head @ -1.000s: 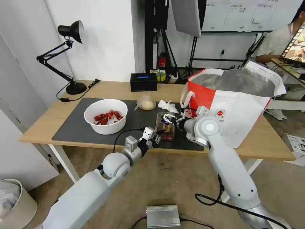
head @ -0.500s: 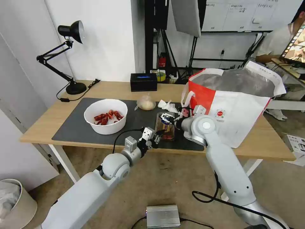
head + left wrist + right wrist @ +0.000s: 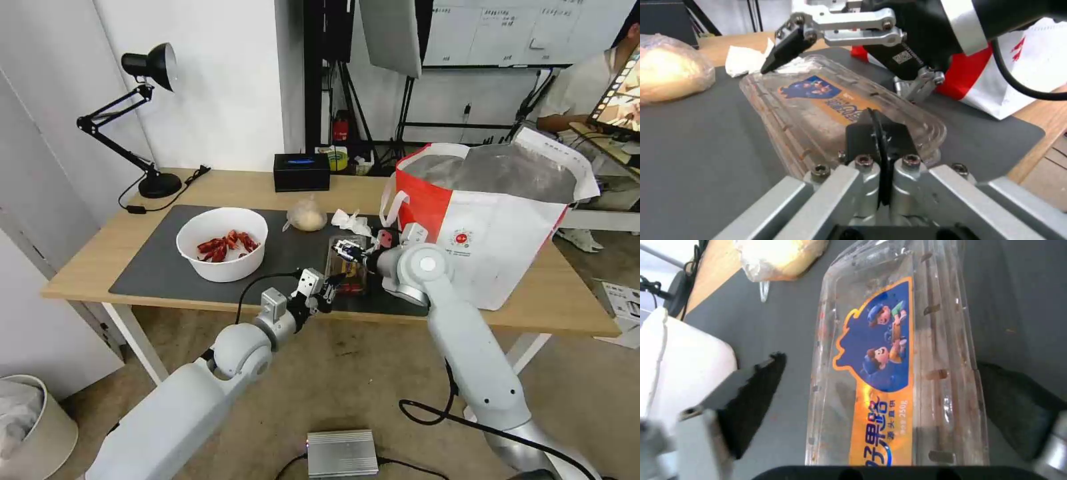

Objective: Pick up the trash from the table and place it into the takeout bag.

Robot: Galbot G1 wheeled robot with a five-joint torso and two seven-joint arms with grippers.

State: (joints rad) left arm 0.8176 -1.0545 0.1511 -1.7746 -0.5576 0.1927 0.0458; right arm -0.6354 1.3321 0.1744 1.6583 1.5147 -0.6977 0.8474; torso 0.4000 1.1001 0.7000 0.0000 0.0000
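The right gripper (image 3: 871,406), spread astride the clear tray (image 3: 898,356) beside the takeout bag (image 3: 493,220), may squash it; the left gripper (image 3: 878,133), pressed together, seems touching the tray's near end.

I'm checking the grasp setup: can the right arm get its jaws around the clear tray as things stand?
Probably yes. The right gripper hangs open over the clear hinged tray, jaws straddling its long sides with bare mat under them. The left gripper, shut, rests at the tray's near end, clear of that path.
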